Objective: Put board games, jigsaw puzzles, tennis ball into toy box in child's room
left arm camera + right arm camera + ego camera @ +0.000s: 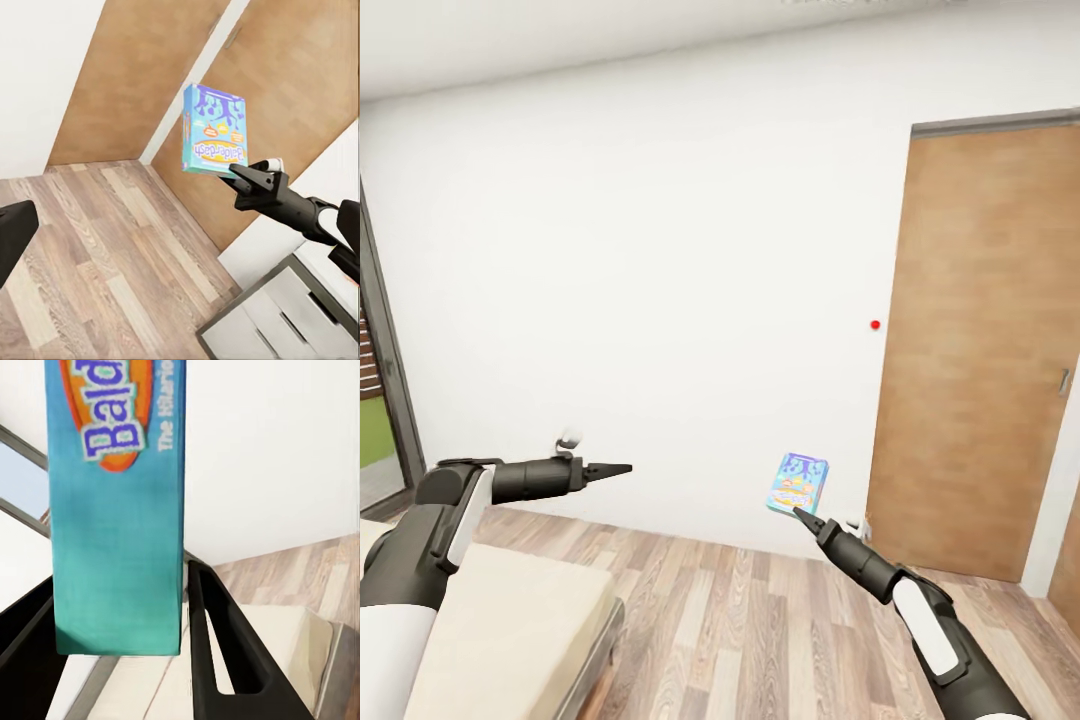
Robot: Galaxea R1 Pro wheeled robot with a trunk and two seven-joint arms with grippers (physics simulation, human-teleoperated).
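My right gripper [800,514] is shut on the lower edge of a blue board game [798,483], a flat box with a cartoon cover, held upright in the air in front of the white wall. In the left wrist view the same board game [214,131] stands above the right gripper [244,171]. Close up, its blue side [112,510] sits between my dark fingers [225,652]. The left gripper [615,468] points right at chest height, holding nothing, and its fingers [15,236] stand wide apart at that view's edges. The cream bed [510,620] lies low at the left.
A wooden door [980,350] is shut at the right, with a small red dot [875,324] on the wall beside it. A dark-framed window [385,400] is at the far left. Wood-plank floor [760,630] stretches ahead. White drawer fronts [277,315] show near the right arm.
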